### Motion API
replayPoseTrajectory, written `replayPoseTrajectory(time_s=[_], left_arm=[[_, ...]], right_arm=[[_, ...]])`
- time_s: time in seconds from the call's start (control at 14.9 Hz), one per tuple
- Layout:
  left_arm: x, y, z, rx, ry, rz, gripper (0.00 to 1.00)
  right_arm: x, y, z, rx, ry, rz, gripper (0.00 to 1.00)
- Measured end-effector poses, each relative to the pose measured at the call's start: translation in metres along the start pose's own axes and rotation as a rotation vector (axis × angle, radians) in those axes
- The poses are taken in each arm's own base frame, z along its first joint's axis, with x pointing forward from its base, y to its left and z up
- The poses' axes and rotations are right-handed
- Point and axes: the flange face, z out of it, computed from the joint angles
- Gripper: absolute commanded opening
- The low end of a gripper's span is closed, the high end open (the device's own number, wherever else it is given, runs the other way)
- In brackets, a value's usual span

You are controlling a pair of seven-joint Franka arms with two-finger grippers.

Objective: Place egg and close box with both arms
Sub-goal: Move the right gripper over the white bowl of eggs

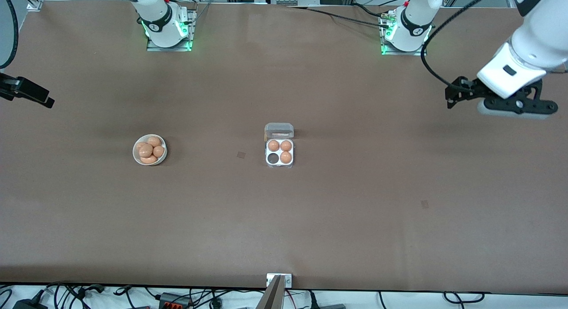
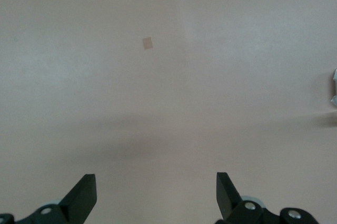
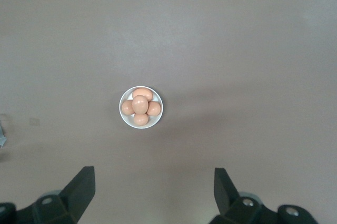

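Clear-plastic box (image 1: pixel 279 151), matt brown table (image 1: pixel 355 202), glossy arms.

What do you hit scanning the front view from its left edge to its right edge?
right gripper → bowl of eggs → box, lid open, three cells filled and one empty → left gripper, up over bare table.

A round white bowl (image 1: pixel 136 154) stands on the brown table (image 1: pixel 355 202), toward the right arm's end.
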Motion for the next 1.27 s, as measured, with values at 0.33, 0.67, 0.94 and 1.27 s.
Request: replayPoseTrajectory(time_s=[0.33,0.67,0.94,1.27], left_arm=[[0.001,-0.038,0.016,-0.156,-0.009,-0.116,1.00],[0.002,-0.045,0.016,-0.115,-0.005,-0.115,1.00],[0.004,-0.037,0.018,-0.104,-0.012,-0.096,1.00],[0.004,-0.036,0.021,-0.104,-0.021,-0.095,1.00]], right_arm=[[-0.001,-0.004,0.000,0.000,0.000,-0.007,1.00],[-0.002,-0.011,0.002,0.058,-0.017,-0.012,1.00],[0.005,-0.017,0.024,0.055,-0.066,-0.019,1.00],[0.037,-0.033,0.117,0.044,-0.114,-0.032,1.00]])
